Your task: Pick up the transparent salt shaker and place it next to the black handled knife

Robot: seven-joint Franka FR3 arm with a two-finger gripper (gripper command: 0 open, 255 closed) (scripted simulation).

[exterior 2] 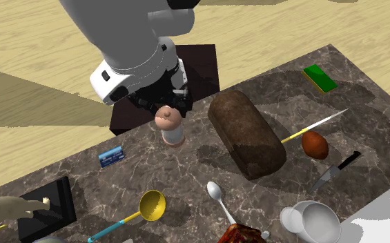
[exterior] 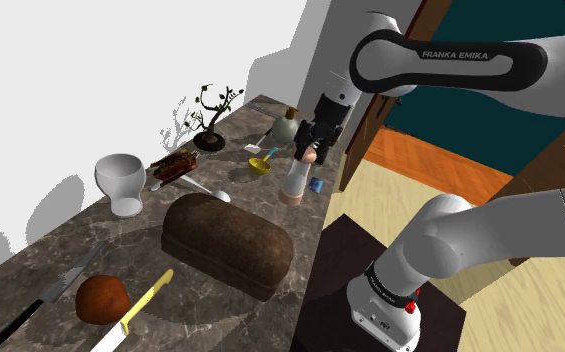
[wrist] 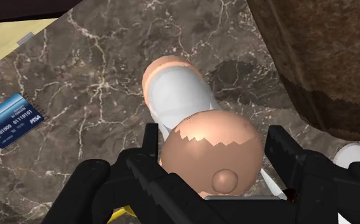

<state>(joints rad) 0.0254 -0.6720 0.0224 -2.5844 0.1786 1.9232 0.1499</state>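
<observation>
1. Position: the salt shaker (exterior 2: 172,128) stands upright on the worktop (exterior 2: 186,181), near one end of the loaf (exterior 2: 247,132), with its pinkish cap uppermost.
2. The tool (wrist: 211,149) sits directly over it, around the cap and in line with its long axis. We cannot tell whether it is clenched or merely surrounding.
3. The black-handled knife (exterior 2: 338,170) lies on the loaf's opposite side, so we judge the carry must clear the loaf.
4. The white cup (exterior 2: 315,222), beyond the loaf, looks empty.
</observation>
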